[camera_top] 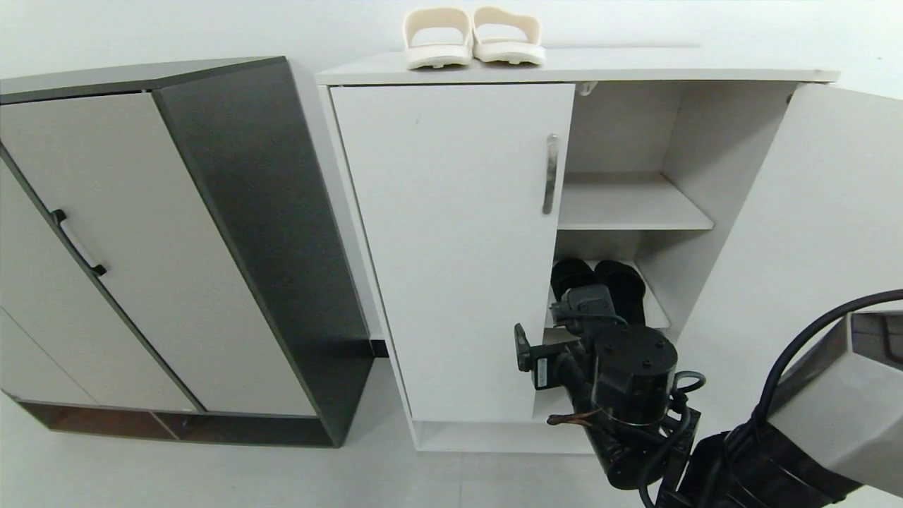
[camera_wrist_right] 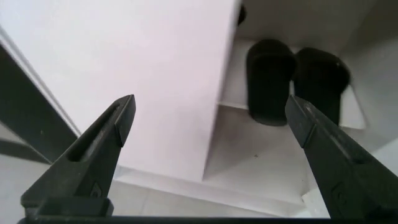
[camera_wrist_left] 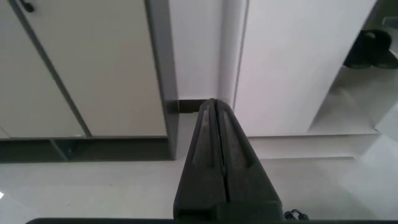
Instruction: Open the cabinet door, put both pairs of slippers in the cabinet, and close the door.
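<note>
Left pincer [camera_wrist_left: 214, 109]: fingers pressed together, aimed low between the grey cabinet [camera_wrist_left: 93, 68] and the white cabinet [camera_wrist_left: 292, 62].
Cream slippers [camera_top: 473, 39]: on the white cabinet's top; I have yet to shelve them.
Black slippers [camera_top: 600, 282]: on the lower shelf; done, I judge.
Right door [camera_top: 811, 233]: swung open; closing remains.
Right pincer [camera_wrist_right: 210, 109]: spread apart, empty, facing the black pair.
Views: the head camera gives me the cream pair, the right wrist camera the jaw gap.

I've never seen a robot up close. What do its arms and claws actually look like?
The right arm is mostly black, with a round drum-shaped joint dotted with screws, looping black cables, and a pale grey casing higher up. The right gripper has two long black fingers tapering to points. The left gripper has the same kind of flat, black, wedge-shaped fingers.
</note>
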You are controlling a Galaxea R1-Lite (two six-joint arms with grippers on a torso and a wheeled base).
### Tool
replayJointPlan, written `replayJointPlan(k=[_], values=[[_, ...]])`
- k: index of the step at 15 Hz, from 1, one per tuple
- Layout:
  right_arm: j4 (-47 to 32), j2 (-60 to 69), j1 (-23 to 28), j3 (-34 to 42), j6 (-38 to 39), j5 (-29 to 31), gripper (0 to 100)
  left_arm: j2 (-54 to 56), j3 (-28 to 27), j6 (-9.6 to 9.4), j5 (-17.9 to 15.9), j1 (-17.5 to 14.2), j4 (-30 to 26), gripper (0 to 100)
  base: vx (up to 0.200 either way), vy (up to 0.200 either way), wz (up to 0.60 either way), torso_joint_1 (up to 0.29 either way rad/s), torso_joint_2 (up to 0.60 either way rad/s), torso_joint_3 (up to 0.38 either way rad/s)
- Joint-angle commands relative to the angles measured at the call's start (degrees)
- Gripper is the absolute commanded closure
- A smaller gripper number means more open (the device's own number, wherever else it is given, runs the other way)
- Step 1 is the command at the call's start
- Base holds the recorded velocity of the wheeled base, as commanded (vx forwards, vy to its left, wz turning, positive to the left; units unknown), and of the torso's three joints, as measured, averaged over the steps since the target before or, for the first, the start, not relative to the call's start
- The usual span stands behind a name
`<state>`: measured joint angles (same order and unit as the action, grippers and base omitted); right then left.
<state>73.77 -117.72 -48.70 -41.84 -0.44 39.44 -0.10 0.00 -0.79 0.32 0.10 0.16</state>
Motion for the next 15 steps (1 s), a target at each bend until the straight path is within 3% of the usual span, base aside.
replayJointPlan(k=[1, 4, 15], values=[[0.94, -0.31, 0.1, 0.71, -0.53, -0.06, 0, -0.08, 0.0, 0.0, 0.03, -0.01, 0.02, 100, 0.0, 0.2, 0.0, 0.002, 0.0, 0.007], [1.56, -0.31, 0.19, 0.97, -1.23, -0.41, 0, 0.01, 0.0, 0.0, 0.03, -0.01, 0.02, 100, 0.0, 0.2, 0.0, 0.005, 0.0, 0.004], [3.75, -1.72, 0.19, 0.97, -2.29, -0.41, 0, 0.01, 0.0, 0.27, 0.03, -0.01, 0.02, 100, 0.0, 0.0, 0.0, 0.0, 0.0, 0.0]])
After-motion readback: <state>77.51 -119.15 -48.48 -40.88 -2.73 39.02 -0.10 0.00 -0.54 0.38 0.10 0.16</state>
